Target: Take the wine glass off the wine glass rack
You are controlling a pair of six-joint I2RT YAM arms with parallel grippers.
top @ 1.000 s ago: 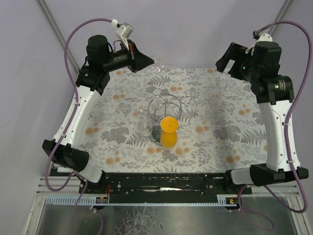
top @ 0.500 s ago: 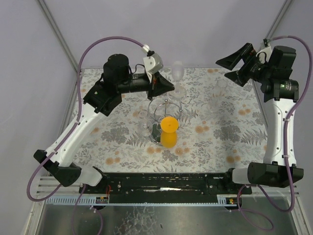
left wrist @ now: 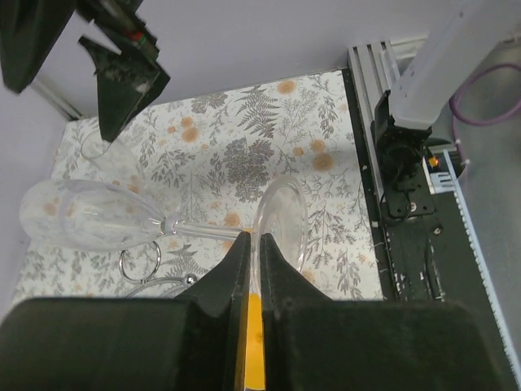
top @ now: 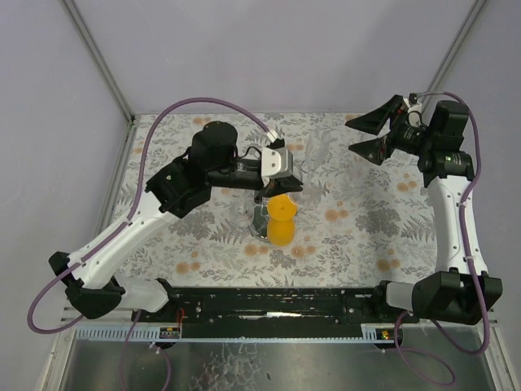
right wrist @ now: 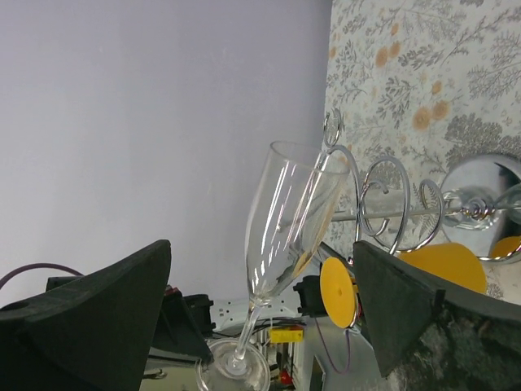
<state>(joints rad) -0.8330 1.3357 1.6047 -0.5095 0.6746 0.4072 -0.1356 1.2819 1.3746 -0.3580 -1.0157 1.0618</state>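
The left fingers (left wrist: 232,273) are pinched almost shut on the wine glass (left wrist: 89,216) where its stem meets its foot. They hold it tilted in the air, its bowl just beside the curled top loops of the wine glass rack (right wrist: 383,204). The rack stands mid-worktop (top: 366,228) with an orange piece (top: 281,220) right at it. The right fingers (right wrist: 98,318) are spread wide and hold nothing, close to the glass's bowl, just to its right.
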